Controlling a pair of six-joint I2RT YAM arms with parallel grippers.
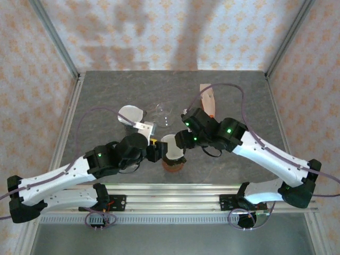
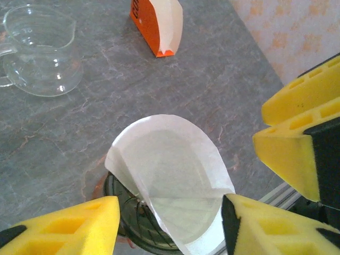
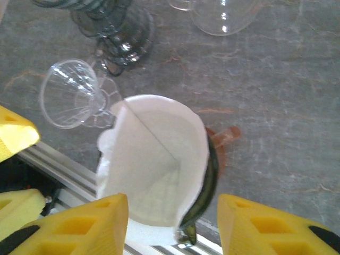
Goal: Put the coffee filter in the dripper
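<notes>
Paper coffee filter (image 2: 170, 170) leans in the dripper (image 3: 211, 171) between the half-open left tool (image 2: 170, 219) and right tool (image 3: 171, 213); one brush could topple it.

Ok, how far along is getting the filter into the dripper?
Mostly done: the coffee filter stands opened inside the dripper. Nothing is gripped; the left claw and right claw sit open either side of it. To do: the paper rides high and lopsided, so it probably needs pressing down, then both claws backing away.

place: lab test booth | cues: aluminium frame (image 1: 54, 37), patterned wall panels (image 1: 159, 32), grey tabletop (image 1: 106, 90)
</notes>
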